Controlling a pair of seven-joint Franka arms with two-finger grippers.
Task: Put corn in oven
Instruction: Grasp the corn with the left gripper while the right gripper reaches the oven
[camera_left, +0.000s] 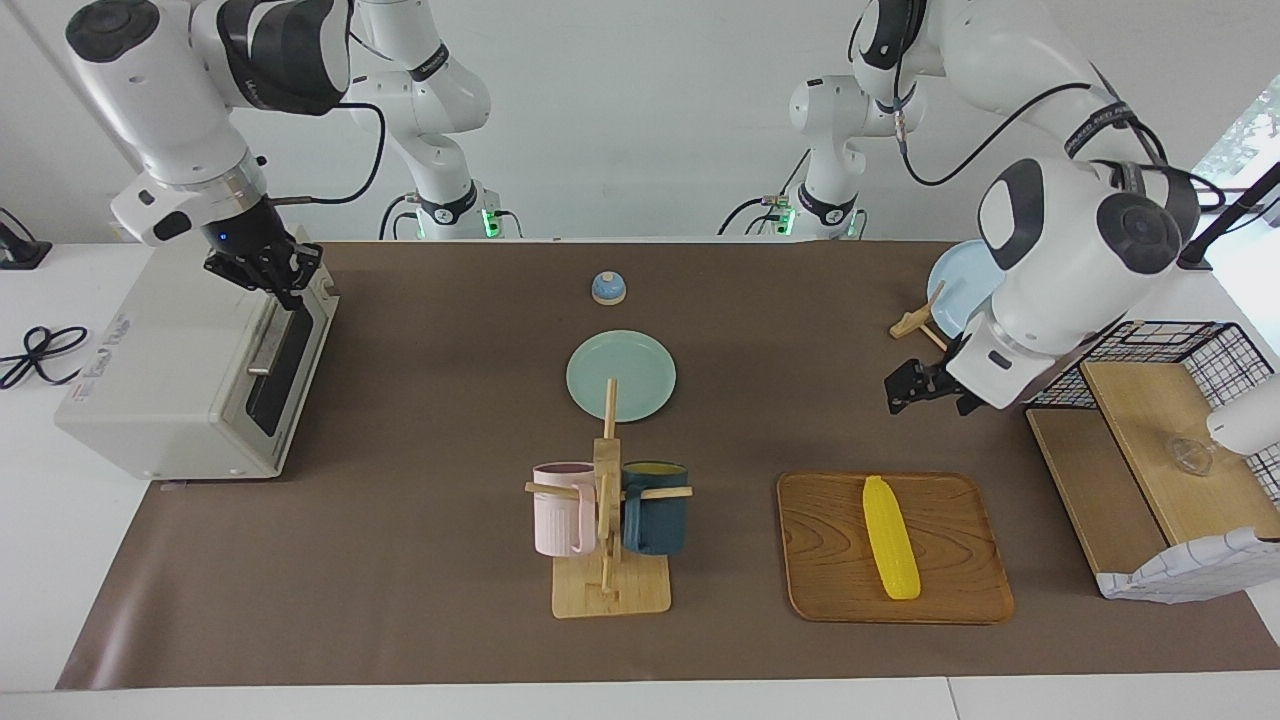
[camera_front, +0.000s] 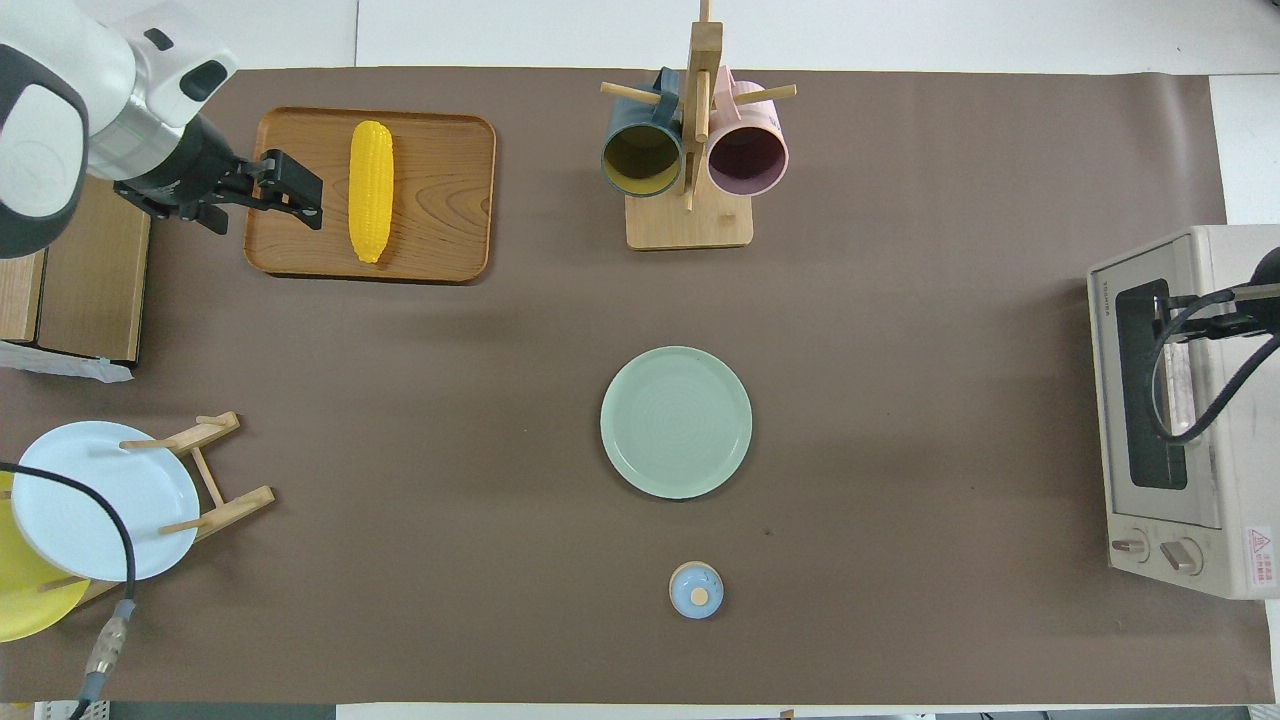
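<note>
The corn (camera_left: 890, 538), a bumpy bright yellow cob with tapered ends, lies on a wooden tray (camera_left: 822, 560) near the table's edge farthest from the robots. The left gripper (camera_left: 908, 388) hovers released; the right gripper (camera_left: 283, 272) is clenched at the closed oven (camera_left: 160, 390) door's top.

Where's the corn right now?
The corn lies on the wooden tray, toward the left arm's end of the table, beside the mug rack.

Yellow plate (camera_front: 25, 600) cut by the edge; oven (camera_left: 190, 370) interior unseen
</note>
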